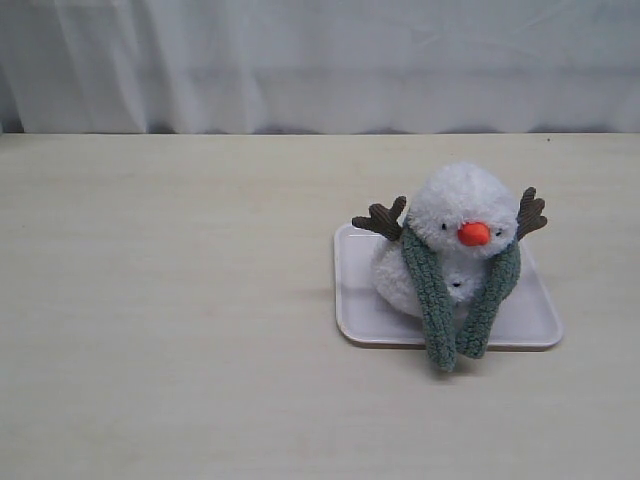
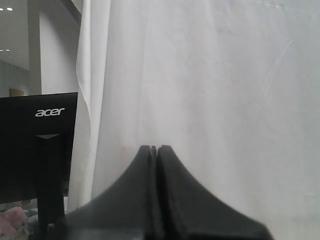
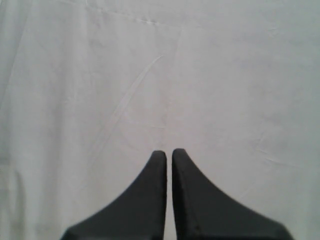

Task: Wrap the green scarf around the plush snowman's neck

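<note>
Green scarf (image 1: 428,290) hangs uncrossed around the plush snowman's neck (image 1: 452,264); crossing its ends should secure it. Left claw (image 2: 154,148) and right claw (image 3: 169,152) are closed, empty.

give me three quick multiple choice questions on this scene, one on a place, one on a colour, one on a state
1. Where does the snowman sit?
A. on the white tray
B. on the bare table
C. on a chair

2. What colour is its nose?
A. green
B. orange
C. blue

3. How is the green scarf placed?
A. folded beside the tray
B. draped round the snowman with both ends hanging in front
C. held up in a gripper

Answers:
1 A, the tray's rim shows around the snowman's base.
2 B, the nose is bright orange in the exterior view.
3 B, a strip runs down each side of the face to the tray's front edge.
</note>
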